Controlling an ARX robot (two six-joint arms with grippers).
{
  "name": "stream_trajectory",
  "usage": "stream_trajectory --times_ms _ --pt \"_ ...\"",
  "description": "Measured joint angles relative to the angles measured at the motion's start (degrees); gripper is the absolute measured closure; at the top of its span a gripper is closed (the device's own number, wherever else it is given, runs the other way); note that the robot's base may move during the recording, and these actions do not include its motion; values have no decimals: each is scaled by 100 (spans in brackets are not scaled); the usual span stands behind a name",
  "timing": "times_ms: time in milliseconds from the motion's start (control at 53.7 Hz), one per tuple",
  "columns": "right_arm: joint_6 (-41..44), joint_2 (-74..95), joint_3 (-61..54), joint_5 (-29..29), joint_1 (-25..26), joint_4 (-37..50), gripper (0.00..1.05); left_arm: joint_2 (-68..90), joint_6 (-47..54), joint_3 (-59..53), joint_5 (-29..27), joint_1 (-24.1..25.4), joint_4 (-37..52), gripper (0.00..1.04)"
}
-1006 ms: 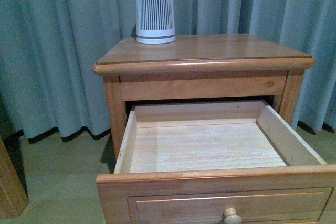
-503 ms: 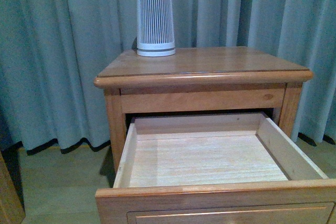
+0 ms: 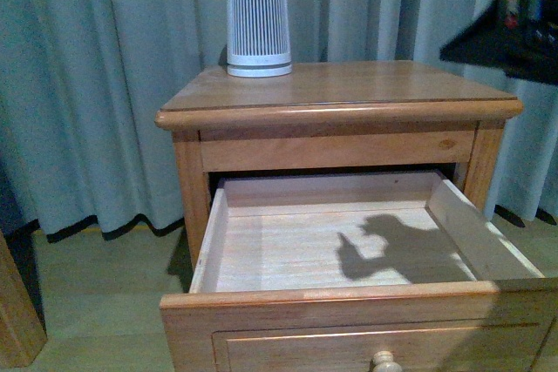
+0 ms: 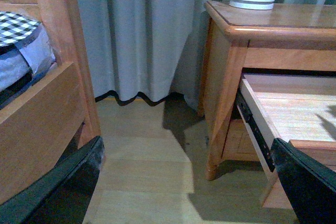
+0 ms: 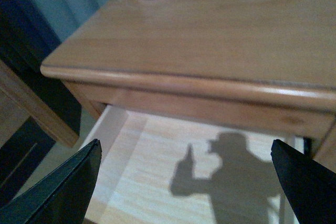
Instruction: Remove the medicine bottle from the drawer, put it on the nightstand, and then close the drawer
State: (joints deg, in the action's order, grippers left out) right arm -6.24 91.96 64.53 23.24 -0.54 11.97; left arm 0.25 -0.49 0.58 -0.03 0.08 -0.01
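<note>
drawer [image 3: 288, 254] open from above | nightstand top [image 3: 392, 84]: ribbed cylinder [image 3: 258, 19] (back-left) blocks

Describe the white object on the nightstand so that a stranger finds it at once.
Find the honey-brown nightstand before the grey curtain. At the back left of its top stands a white device. It alone stands there: a tapered cylinder with fine vertical ribs.

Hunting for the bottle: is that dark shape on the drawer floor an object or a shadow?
Front view: a flat shadow on the drawer floor, probably cast by the right arm above. Right wrist view: same soft-edged shadow; no bottle visible.
</note>
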Motion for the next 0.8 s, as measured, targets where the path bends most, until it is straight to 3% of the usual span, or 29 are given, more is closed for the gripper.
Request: stream_trajectory --times_ms 205,373,634,801 --pt "-63 542 1637 13 -236 -1290 7 0 0 0 0 0 0 6" --pt "-684 798 2389 77 -422 -2863 7 0 0 0 0 0 0 6" --pt "-1440 1392 3108 -59 -951 -3851 7 0 0 0 0 0 0 6" --pt "-1836 2365 4315 -341 -1172 -5066 7 0 0 0 0 0 0 6"
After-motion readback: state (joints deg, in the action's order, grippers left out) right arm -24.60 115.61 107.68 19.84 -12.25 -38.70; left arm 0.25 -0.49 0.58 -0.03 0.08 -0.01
